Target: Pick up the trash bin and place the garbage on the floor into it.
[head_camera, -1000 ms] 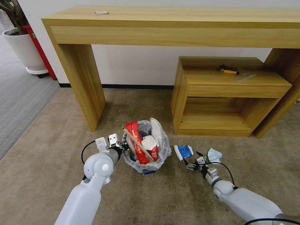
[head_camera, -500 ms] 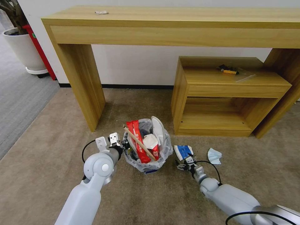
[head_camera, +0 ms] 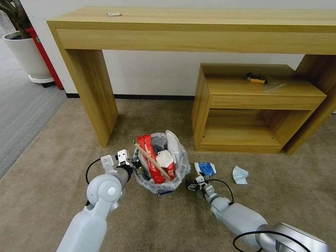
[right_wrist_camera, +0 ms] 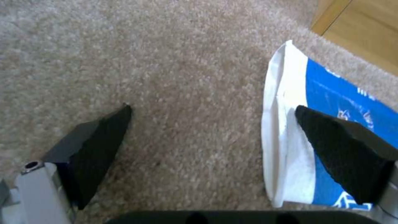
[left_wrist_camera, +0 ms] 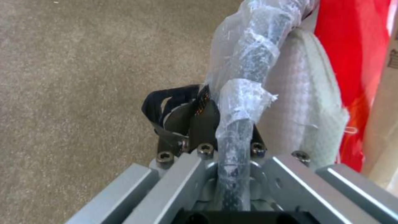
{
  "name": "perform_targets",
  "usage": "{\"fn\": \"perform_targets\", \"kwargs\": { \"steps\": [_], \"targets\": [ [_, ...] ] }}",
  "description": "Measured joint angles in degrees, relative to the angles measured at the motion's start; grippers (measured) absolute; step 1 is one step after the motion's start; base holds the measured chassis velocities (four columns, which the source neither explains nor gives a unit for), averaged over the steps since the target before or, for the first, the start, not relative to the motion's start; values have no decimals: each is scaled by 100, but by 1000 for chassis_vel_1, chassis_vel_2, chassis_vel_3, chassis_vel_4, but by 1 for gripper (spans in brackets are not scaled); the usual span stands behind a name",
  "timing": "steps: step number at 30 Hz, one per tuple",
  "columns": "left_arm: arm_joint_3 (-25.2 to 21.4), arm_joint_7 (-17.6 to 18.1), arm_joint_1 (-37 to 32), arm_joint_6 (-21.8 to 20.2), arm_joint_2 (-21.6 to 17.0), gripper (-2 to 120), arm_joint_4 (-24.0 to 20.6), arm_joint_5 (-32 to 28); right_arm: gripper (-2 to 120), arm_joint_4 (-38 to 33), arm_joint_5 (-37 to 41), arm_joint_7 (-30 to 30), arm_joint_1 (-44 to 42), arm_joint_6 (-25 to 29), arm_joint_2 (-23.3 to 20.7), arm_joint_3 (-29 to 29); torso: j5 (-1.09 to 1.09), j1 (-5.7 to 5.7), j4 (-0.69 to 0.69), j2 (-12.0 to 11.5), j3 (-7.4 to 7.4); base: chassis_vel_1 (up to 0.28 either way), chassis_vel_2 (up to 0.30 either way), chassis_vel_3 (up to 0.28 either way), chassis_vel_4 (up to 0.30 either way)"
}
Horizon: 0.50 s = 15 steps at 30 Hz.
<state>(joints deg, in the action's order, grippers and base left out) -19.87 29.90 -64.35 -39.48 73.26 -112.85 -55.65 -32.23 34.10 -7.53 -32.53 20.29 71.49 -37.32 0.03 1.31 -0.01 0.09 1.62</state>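
Listing contents at this moment: bin [head_camera: 159, 175], small, round, lined with a clear bag, standing on the beige floor [head_camera: 70, 168] in front of the long tabletop [head_camera: 196, 21] and near the low shelf [head_camera: 252, 105]. Held: left pincer [head_camera: 134, 163] clamped on the bin's rim, bag film bunched between the jaws in the left wrist view [left_wrist_camera: 232, 102]. Loaded: red wrappers [head_camera: 150, 157], wooden stick [head_camera: 152, 161], white slipper [head_camera: 174, 143], white paper wad [head_camera: 164, 158], all heaped above the rim. Outstanding on the floor: blue-white packet [head_camera: 205, 168], just beside the bin on the robot's right; pale blue mask [head_camera: 240, 174], a little farther right, apart from the packet. Right pincer [head_camera: 193, 185], low over the carpet between bin and packet, jaws wide apart and holding nothing; in the right wrist view one fingertip [right_wrist_camera: 340, 146] overlaps the packet's [right_wrist_camera: 298, 140] white edge, the other stands over bare carpet. Handling, judged: packet is thin, light, flat and probably slick, lying flush on the pile, so the raised white edge looks the best hold, pinched across rather than pressed from above. Mask is soft and crumpled, likely easy to nip at a fold. Bin is light but top-heavy with litter; the rim grip on loose film may slip.
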Motion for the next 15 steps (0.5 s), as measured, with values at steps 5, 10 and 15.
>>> {"fn": "perform_targets", "kwargs": {
  "steps": [5,10,15],
  "targets": [
    [-10,-7,-2,10,2,0,-15,12,100,-77,-106,-123,-65,-32,-205,128,-1,0,-5,0,0,0,0,0,0],
    [33,-7,44,14,51,0,18,20,100,-276,-101,-193,-125,-63,-506,184,-4,0,-6,0,0,0,0,0,0],
    [85,-6,47,15,107,0,-9,22,100,-141,-172,-174,-150,-39,-542,297,-2,0,-2,0,0,0,0,0,0]
  ]
}}
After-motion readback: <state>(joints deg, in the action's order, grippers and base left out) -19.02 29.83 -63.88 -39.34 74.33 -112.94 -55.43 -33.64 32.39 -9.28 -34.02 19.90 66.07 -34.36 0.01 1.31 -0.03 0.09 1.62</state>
